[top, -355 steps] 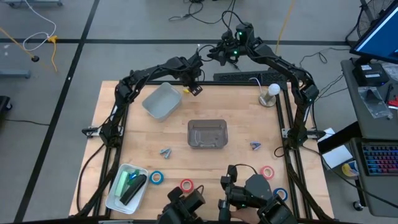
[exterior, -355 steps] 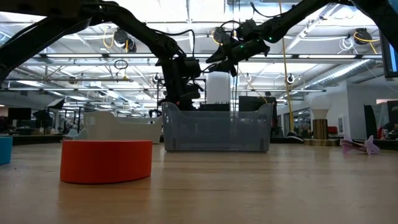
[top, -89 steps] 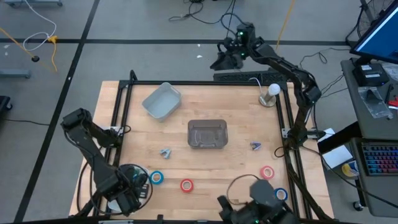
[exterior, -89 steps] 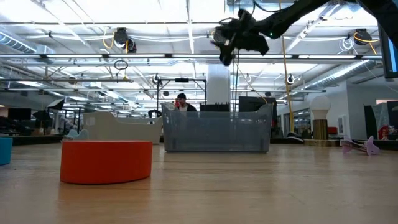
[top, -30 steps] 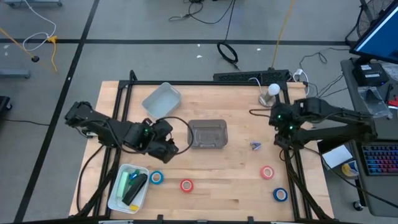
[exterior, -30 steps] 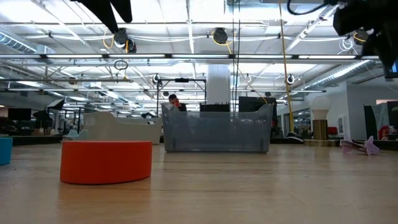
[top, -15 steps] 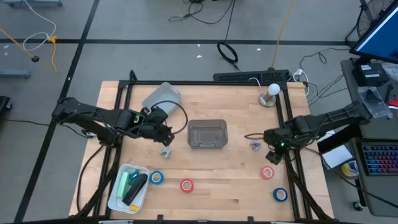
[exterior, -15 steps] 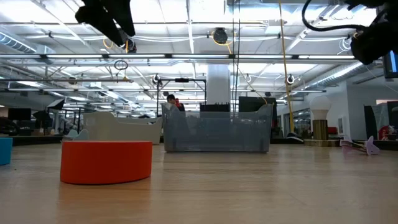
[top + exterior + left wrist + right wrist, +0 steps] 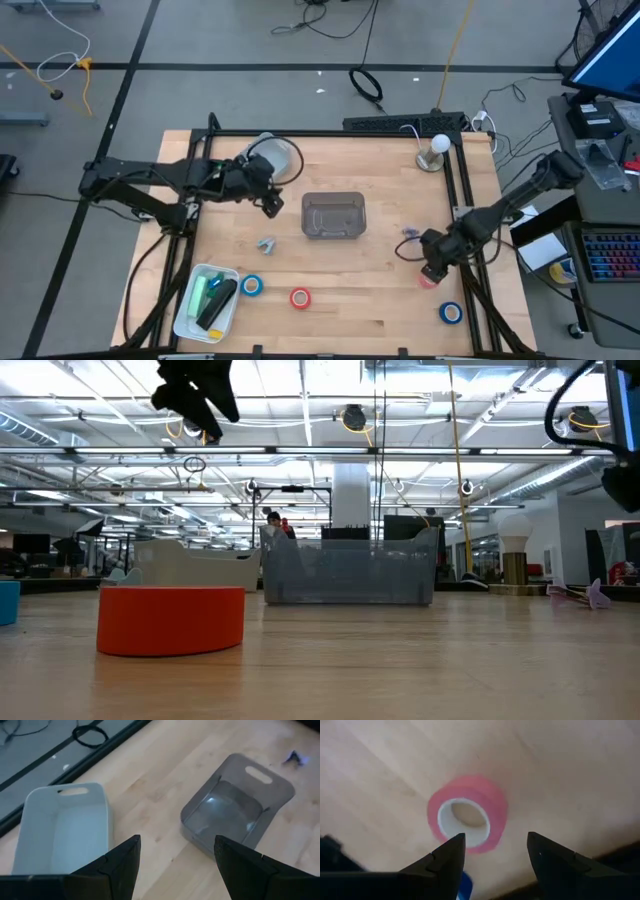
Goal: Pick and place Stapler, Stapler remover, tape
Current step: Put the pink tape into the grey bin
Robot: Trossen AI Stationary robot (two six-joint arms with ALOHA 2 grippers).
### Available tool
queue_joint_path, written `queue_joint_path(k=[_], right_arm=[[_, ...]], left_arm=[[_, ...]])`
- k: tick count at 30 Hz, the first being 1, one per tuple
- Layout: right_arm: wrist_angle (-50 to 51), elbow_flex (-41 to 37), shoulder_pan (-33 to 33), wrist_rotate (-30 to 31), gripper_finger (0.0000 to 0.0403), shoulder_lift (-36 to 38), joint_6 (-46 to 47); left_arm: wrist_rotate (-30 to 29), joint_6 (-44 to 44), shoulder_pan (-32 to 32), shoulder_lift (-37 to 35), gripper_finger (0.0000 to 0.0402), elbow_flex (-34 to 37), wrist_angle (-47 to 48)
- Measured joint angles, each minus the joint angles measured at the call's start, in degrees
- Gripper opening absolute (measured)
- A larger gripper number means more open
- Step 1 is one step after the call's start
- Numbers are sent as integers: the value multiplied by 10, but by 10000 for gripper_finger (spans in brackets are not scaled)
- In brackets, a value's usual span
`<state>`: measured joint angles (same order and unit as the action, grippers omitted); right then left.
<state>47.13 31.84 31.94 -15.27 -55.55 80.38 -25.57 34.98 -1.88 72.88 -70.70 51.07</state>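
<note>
My right gripper [image 9: 492,851] hovered, fingers apart, over a red tape roll [image 9: 467,813]; my left gripper [image 9: 175,851], also apart, seemingly above the tabletop [image 9: 150,785].

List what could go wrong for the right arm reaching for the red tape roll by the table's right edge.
1. The right hand hangs open above the red tape roll, which looks off-centre between its fingers; a finger could land on the ring and push it aside.
2. A blue tape roll lies close by and the table edge is near; a nudged roll might slide toward either.
3. The roll lies flat and low, so the fingers may scrape the wood.
</note>
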Motion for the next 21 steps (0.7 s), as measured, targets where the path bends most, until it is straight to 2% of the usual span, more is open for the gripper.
queue_joint_path(k=[7,17,21], right_arm=[[-62,-17,20,18,208,-29,30],[-68,-37,43,17,207,-73,62],[-66,-36,43,18,185,-84,62]], left_arm=[[46,-32,33,0,253,0,-18],[50,-38,42,0,253,0,-17],[51,-38,42,0,253,0,-17]])
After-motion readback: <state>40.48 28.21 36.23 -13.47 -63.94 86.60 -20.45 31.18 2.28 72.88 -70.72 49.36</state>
